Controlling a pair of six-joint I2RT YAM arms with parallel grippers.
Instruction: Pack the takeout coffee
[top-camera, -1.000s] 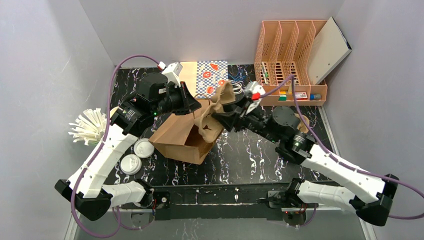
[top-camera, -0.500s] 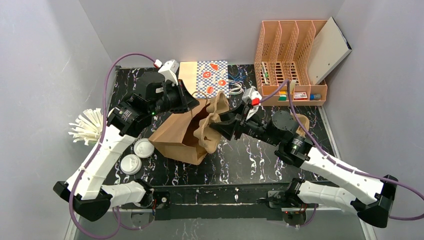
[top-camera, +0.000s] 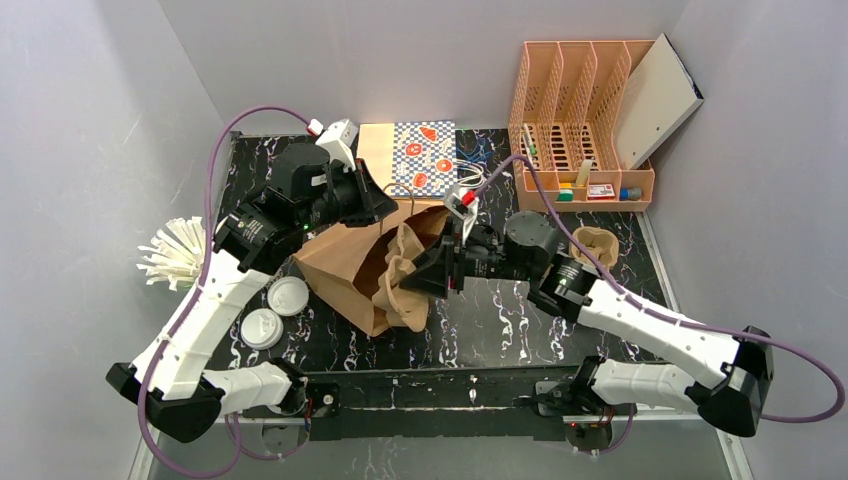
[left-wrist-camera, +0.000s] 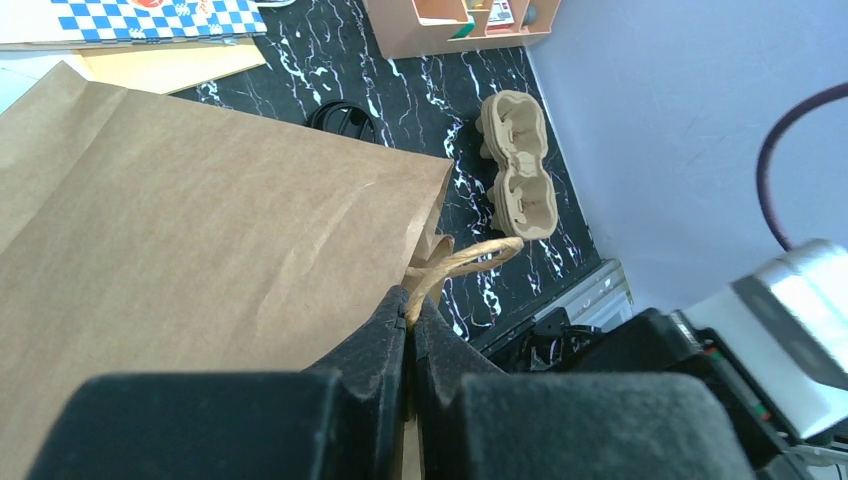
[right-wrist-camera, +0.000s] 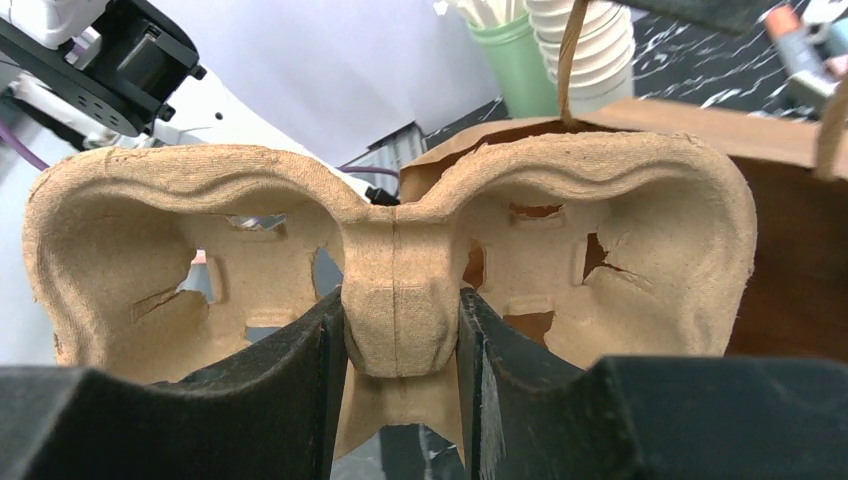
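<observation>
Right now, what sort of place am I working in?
Probably a mock takeout packing station: paper bag, pulp cup carrier and stacked cups or lids, all boxed in by plain grey walls.

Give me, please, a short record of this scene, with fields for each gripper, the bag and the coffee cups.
left gripper: shut on the twine handle of the paper bag
right gripper: clamped on the middle rib of a pulp cup carrier, at the bag's mouth
paper bag: held upright by its handle, mouth open
cups or lids: two white stacks, standing left of the bag, not in any carrier
spare carrier: on the table at the right, untouched
</observation>
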